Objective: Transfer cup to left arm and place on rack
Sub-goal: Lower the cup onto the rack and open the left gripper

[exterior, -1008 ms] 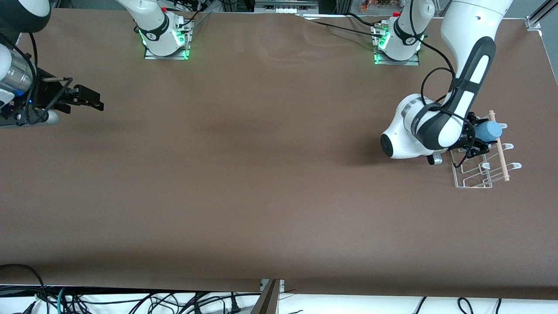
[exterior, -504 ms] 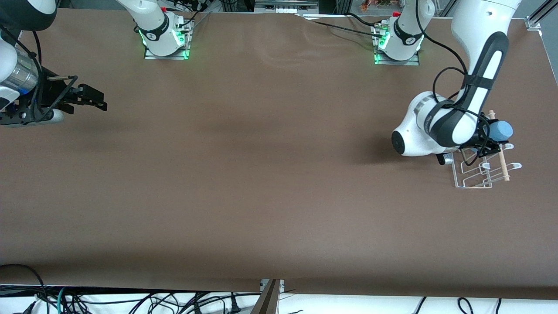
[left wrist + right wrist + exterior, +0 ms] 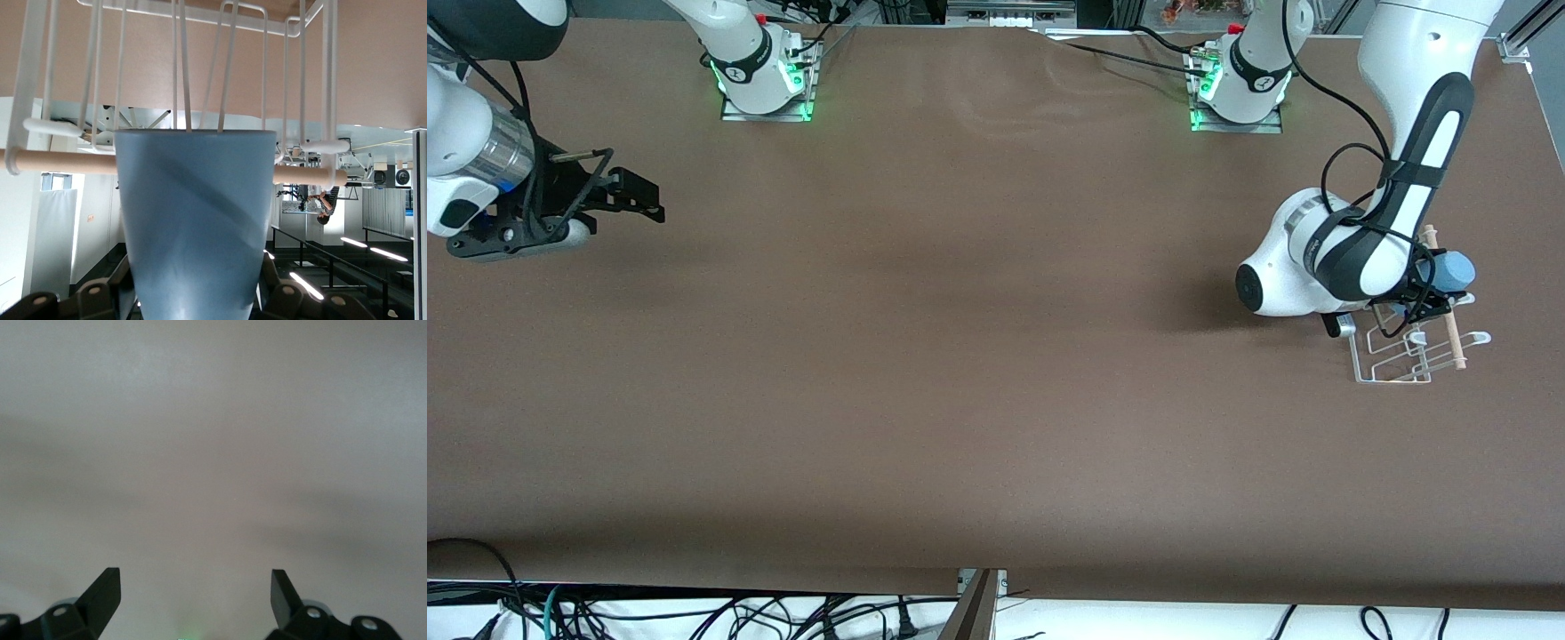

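While the left gripper (image 3: 1430, 298) hangs over the rack (image 3: 1409, 342), its two fingers are squeezed tight on the cup (image 3: 1456, 269). The cup is small and light blue. It is upside down in the grip, up in the air, with its closed end pointing up. In the left wrist view the cup (image 3: 193, 220) fills the middle, held between the dark finger parts low down. Its wide rim is right at the white wire loops of the rack (image 3: 227, 67). The wooden stick (image 3: 60, 162) of the rack runs across just past the cup's rim. I cannot tell if the cup touches the wires or the stick.

The rack sits on the brown table near the left arm's end. Its wooden stick (image 3: 1445, 311) lies across the white wires.

The right gripper (image 3: 636, 197) waits over the table at the right arm's end, well apart from the rack. Its two fingers (image 3: 107, 593) are spread wide and hold nothing. Only bare table shows between them in the right wrist view.
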`<state>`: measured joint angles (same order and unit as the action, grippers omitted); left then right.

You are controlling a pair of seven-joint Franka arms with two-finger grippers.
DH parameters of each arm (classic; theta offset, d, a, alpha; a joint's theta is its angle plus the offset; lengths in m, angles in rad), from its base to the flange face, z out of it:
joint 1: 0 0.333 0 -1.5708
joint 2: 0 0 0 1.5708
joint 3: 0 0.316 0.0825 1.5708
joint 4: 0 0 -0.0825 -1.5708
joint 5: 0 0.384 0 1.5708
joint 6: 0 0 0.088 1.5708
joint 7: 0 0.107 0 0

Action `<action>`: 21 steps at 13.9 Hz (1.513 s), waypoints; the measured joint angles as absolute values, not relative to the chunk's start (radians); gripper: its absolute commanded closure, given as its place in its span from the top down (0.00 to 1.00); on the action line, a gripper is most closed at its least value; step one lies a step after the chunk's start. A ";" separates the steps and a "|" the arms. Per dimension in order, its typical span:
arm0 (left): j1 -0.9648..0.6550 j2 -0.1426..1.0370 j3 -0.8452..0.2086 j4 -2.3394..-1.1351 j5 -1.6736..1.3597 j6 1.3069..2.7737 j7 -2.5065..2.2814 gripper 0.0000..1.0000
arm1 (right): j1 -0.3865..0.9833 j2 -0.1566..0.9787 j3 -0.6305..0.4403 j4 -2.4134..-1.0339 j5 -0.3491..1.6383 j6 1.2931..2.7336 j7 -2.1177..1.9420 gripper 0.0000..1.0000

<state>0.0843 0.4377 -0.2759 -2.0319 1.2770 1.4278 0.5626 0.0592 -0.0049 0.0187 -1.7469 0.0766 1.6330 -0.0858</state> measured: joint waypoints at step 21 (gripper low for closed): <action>0.098 0.335 -0.286 -1.791 0.668 1.451 0.504 1.00 | 0.061 0.013 0.040 -1.714 -0.010 1.697 -0.085 0.99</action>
